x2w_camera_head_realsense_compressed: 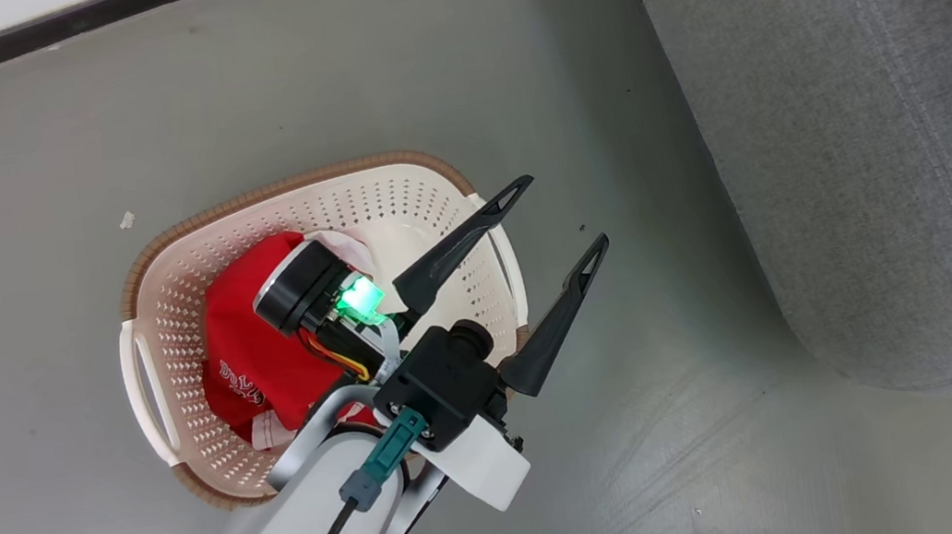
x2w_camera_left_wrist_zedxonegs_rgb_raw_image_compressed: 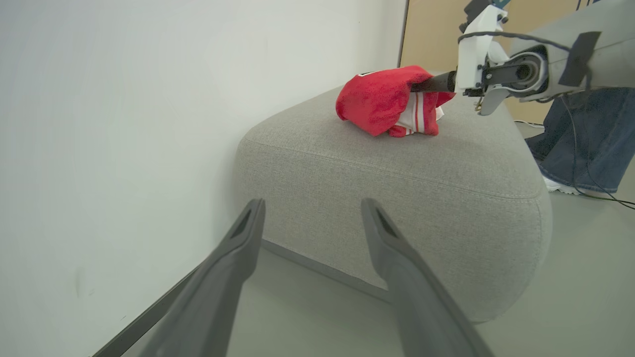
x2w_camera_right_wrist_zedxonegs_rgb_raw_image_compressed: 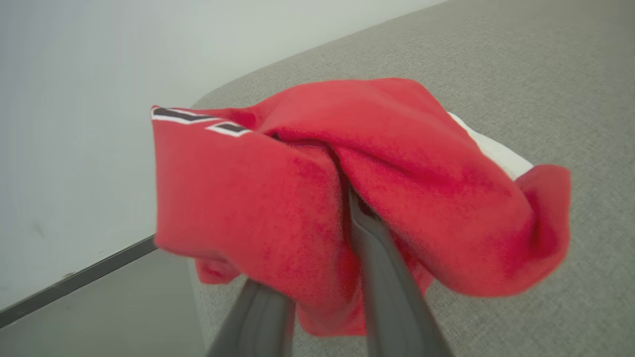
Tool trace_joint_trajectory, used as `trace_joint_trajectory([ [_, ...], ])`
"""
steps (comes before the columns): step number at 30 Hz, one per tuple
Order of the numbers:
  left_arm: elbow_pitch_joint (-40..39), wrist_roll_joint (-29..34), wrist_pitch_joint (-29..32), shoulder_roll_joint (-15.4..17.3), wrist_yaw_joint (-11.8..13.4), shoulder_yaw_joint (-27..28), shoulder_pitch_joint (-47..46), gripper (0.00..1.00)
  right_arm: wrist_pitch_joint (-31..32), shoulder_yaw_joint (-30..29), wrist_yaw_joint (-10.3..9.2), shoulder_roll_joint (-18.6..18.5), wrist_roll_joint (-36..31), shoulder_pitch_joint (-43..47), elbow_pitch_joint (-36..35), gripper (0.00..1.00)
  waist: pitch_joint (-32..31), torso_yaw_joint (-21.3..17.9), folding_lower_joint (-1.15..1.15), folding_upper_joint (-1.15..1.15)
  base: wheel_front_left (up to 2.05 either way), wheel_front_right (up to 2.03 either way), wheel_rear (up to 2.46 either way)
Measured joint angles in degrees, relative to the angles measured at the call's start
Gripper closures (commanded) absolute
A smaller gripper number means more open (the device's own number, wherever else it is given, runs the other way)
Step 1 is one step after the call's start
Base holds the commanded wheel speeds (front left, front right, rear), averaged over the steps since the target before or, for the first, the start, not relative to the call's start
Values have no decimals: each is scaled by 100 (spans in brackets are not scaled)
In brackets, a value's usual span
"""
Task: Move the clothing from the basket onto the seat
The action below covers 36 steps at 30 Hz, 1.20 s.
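A red garment with white lettering [x2w_camera_head_realsense_compressed: 251, 354] lies in the cream basket [x2w_camera_head_realsense_compressed: 420, 200] on the floor. My left gripper [x2w_camera_head_realsense_compressed: 563, 212] hangs open and empty over the basket's right rim, fingers pointing toward the grey seat [x2w_camera_head_realsense_compressed: 870, 156]. In the left wrist view the same open gripper [x2w_camera_left_wrist_zedxonegs_rgb_raw_image_compressed: 312, 204] faces the seat [x2w_camera_left_wrist_zedxonegs_rgb_raw_image_compressed: 397, 168], where a second red garment [x2w_camera_left_wrist_zedxonegs_rgb_raw_image_compressed: 382, 101] rests. My right gripper [x2w_camera_left_wrist_zedxonegs_rgb_raw_image_compressed: 421, 87] reaches into that bundle. In the right wrist view the red cloth [x2w_camera_right_wrist_zedxonegs_rgb_raw_image_compressed: 397, 163] drapes over the fingers [x2w_camera_right_wrist_zedxonegs_rgb_raw_image_compressed: 387, 287] and hides their tips, just above the seat [x2w_camera_right_wrist_zedxonegs_rgb_raw_image_compressed: 545, 59].
A white wall with a dark skirting [x2w_camera_head_realsense_compressed: 34, 36] runs behind the basket and the seat. A person's legs in blue jeans [x2w_camera_left_wrist_zedxonegs_rgb_raw_image_compressed: 580, 144] stand beside the seat's far end, with a cable on the floor. Grey floor [x2w_camera_head_realsense_compressed: 666, 426] lies between basket and seat.
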Motion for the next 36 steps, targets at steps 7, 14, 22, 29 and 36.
trace_joint_trajectory([
  [7,151,-58,-79,-1,0,47,1,0,-83,422,0,-4,32,249,-96,0,-106,-141,0,0,0,0,0],
  [14,308,-119,-137,2,0,108,13,0,-182,844,0,-1,24,496,-512,0,-259,-299,0,0,0,0,0],
  [22,493,-289,-231,51,62,361,57,0,-233,1218,0,27,30,910,-1168,0,-516,-454,0,0,0,0,0],
  [29,676,-412,-287,141,264,704,282,0,-240,1444,0,0,-142,1053,-1685,0,-785,-506,0,0,0,0,0],
  [36,871,-619,-343,253,516,1136,586,0,-240,2025,0,160,-432,1160,-1937,0,-1052,-443,0,0,0,0,0],
])
